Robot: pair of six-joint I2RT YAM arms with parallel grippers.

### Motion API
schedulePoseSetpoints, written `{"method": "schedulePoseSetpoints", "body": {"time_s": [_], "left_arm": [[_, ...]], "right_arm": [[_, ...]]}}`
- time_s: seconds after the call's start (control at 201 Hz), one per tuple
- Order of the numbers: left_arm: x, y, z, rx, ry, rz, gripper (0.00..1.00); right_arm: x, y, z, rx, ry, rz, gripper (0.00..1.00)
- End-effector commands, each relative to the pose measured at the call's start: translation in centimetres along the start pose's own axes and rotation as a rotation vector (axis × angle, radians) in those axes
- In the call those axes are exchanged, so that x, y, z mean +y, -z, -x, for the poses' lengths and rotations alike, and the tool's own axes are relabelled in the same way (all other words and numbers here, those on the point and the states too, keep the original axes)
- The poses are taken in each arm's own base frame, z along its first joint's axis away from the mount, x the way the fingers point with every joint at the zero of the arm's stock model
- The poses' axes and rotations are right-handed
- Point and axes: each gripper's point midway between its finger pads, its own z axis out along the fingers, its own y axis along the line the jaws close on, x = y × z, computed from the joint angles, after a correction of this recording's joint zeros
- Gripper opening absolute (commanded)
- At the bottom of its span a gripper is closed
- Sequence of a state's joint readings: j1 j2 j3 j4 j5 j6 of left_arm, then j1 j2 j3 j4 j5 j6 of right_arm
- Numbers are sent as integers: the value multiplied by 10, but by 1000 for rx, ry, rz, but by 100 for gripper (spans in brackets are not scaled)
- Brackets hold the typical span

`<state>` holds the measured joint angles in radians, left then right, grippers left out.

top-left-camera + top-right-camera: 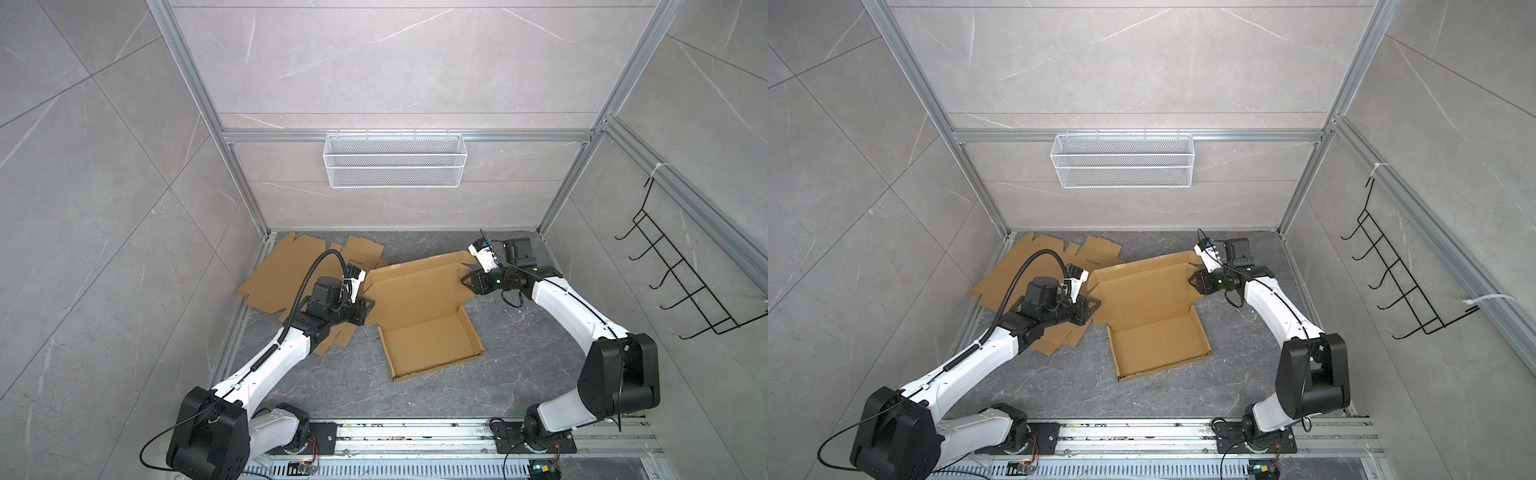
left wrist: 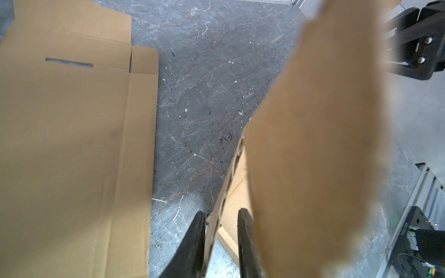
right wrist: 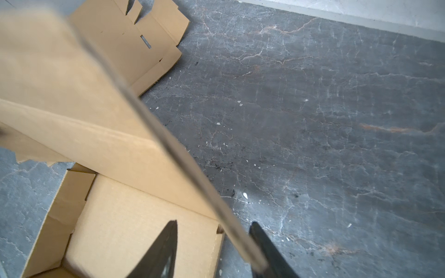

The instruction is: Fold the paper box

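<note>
Our left fingers sit narrow around the paper box lid, right fingers wider; holding loosely, we could drop it.

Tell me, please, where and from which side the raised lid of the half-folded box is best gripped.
Grip the lid by its thin side edges, coming in from the outside on each side. It stands tilted up behind the tray, so both edges are exposed and a jaw can probably pass either face. The left gripper and right gripper each straddle one edge.
</note>
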<state>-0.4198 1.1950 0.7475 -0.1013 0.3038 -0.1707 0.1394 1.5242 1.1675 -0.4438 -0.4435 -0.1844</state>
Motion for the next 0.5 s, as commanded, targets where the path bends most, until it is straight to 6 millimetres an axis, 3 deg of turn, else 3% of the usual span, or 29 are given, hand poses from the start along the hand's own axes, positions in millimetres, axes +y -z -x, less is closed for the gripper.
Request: {"method": "schedulePoseSetpoints", "body": {"time_s": [0.0, 0.269, 0.493], "left_arm": [[-3, -1, 19, -52, -41, 0, 19], [-2, -5, 27, -67, -25, 9, 8], [-6, -13, 38, -75, -48, 8, 5]], "right_arm": [[2, 10, 1, -30, 4, -13, 39], [3, 14, -3, -68, -18, -31, 23], [4, 16, -13, -49, -10, -42, 23]]}}
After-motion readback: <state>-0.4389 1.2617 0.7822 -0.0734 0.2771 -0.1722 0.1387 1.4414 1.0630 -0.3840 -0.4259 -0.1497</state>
